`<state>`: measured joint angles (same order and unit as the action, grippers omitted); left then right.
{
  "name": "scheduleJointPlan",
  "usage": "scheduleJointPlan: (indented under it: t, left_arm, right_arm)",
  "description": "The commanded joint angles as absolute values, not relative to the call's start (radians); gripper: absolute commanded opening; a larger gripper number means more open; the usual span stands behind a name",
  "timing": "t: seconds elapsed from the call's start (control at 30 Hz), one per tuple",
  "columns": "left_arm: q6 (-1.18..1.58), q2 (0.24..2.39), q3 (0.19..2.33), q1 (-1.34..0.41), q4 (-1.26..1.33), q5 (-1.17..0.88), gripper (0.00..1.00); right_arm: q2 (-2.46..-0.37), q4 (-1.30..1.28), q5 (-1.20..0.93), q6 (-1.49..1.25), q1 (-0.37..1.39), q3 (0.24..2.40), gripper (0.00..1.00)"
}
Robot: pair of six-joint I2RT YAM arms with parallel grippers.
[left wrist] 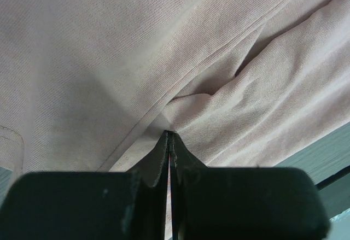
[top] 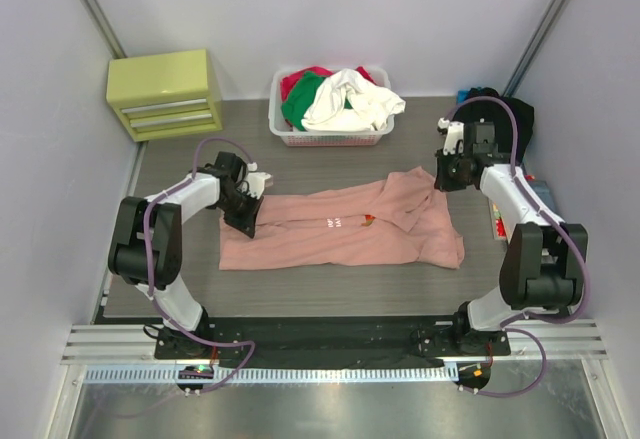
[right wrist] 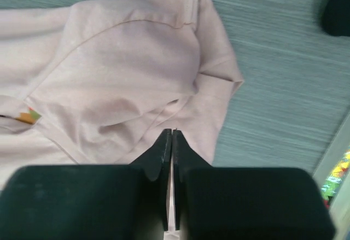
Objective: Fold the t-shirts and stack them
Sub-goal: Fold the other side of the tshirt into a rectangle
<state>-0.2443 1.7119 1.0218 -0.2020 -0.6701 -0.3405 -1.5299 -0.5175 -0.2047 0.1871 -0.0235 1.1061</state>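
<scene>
Grey tabletop (top: pixel 330 294): salmon-pink t-shirt (top: pixel 340 237) spread for folding, left gripper (left wrist: pixel 169 136) pinching its edge, right gripper (right wrist: pixel 171 132) near-closed at sleeve, grip unclear

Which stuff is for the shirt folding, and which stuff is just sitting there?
For the job:
pink t-shirt, spread out in the middle

Just sitting there:
yellow-green drawer box
black cloth, bunched up at the far right
white basket of red, green and white clothes (maybe for later, can't tell)
</scene>
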Motion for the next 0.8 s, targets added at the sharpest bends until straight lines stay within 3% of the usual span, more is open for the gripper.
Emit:
scheduleJointPlan:
  t: [0.0, 0.77]
  left_arm:
    - [-0.259, 1.720, 1.039, -0.206, -0.670, -0.348, 0.00]
    - [-0.262, 1.720, 1.043, -0.207, -0.673, -0.337, 0.00]
  right_arm:
    - [-1.503, -0.494, -0.244, 0.163, -0.005, 1.075, 0.01]
    - [-1.706, -0.426, -0.241, 0.155, 0.045, 1.034, 0.01]
